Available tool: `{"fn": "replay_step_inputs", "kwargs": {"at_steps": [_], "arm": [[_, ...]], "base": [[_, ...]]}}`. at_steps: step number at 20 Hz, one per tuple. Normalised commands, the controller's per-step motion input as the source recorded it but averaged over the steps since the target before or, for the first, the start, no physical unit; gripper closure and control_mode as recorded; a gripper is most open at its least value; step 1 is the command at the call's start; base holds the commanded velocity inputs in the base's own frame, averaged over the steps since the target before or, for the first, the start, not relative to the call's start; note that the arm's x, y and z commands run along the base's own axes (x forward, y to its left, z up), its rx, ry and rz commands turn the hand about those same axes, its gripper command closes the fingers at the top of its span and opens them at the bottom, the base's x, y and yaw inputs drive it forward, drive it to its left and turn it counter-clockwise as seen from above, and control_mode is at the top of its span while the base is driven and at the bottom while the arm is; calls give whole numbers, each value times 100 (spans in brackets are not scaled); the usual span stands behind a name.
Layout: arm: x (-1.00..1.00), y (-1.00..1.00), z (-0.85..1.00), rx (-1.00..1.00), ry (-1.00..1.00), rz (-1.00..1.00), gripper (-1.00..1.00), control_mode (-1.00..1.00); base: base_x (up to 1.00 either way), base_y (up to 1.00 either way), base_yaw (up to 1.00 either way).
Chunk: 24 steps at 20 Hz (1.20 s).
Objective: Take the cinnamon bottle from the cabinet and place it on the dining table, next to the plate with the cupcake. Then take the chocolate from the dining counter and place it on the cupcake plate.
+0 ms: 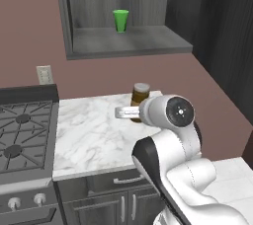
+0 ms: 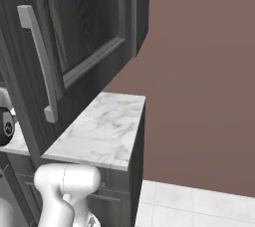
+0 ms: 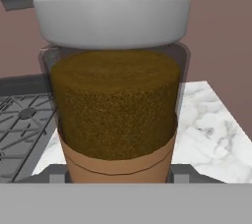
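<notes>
Cinnamon bottle (image 3: 114,90) stands upright in your gripper (image 3: 118,175), its jaws part-closed around its base, held above the small marble worktop (image 1: 94,135) beside the stove (image 1: 24,135), below the cabinet (image 1: 128,41) and its green cup (image 1: 120,20).

Dark cupboard door (image 2: 74,32) with a grey handle (image 2: 40,61) rises just left of the marble worktop (image 2: 102,131).

Reddish-brown walls (image 2: 199,71), white tile floor (image 2: 199,206), a stove (image 1: 22,130) beside marble worktop (image 1: 94,135).
</notes>
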Motion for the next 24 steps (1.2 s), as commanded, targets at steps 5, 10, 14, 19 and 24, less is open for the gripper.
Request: {"fn": "replay_step_inputs", "kwargs": {"at_steps": [5,10,14,19,24], "arm": [[0,2,-12,-8,5,0,100,-100],[0,0,0,0,2,0,100,-100],[0,0,0,0,0,0,100,-100],[0,0,0,0,0,0,100,-100],[0,0,0,0,0,0,100,-100]], "base": [[0,0,0],[0,0,0],[0,0,0],[0,0,0],[0,0,0]]}}
